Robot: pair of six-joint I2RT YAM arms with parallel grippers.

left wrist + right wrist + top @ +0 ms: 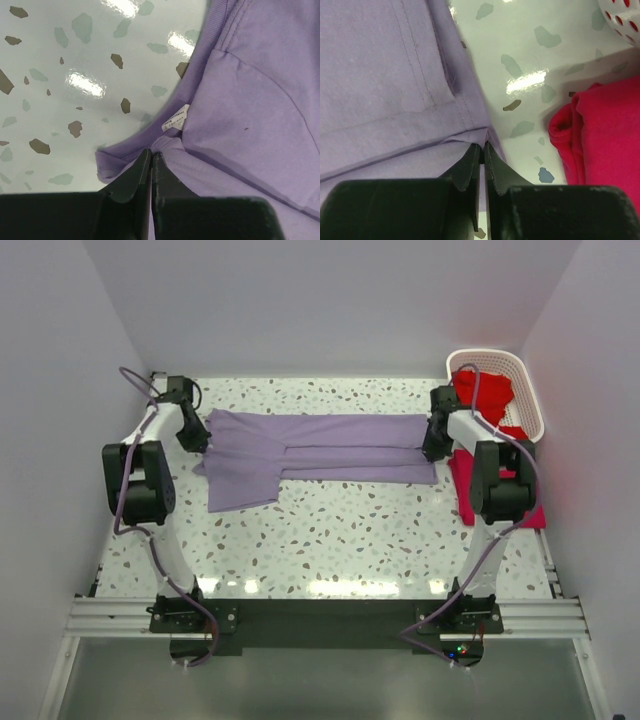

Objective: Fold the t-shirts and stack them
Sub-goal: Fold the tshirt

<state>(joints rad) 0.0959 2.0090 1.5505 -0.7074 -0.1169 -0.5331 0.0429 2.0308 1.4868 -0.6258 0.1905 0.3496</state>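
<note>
A lavender t-shirt (320,445) lies folded into a long band across the far part of the table, one sleeve part spread at its left end. My left gripper (197,440) is shut on its collar edge (170,145), beside the white label. At the other end my right gripper (432,448) is shut on the hem corner (470,120), a little fabric pinched up between the tips. A crimson-pink t-shirt (462,490) lies folded on the table just right of that gripper, also seen in the right wrist view (600,130). Red t-shirts (483,392) sit bunched in the basket.
The white lattice basket (530,390) stands at the far right corner, close behind the right arm. White walls close in the table on the left, back and right. The speckled tabletop (340,530) stretches between the shirt and the arm bases.
</note>
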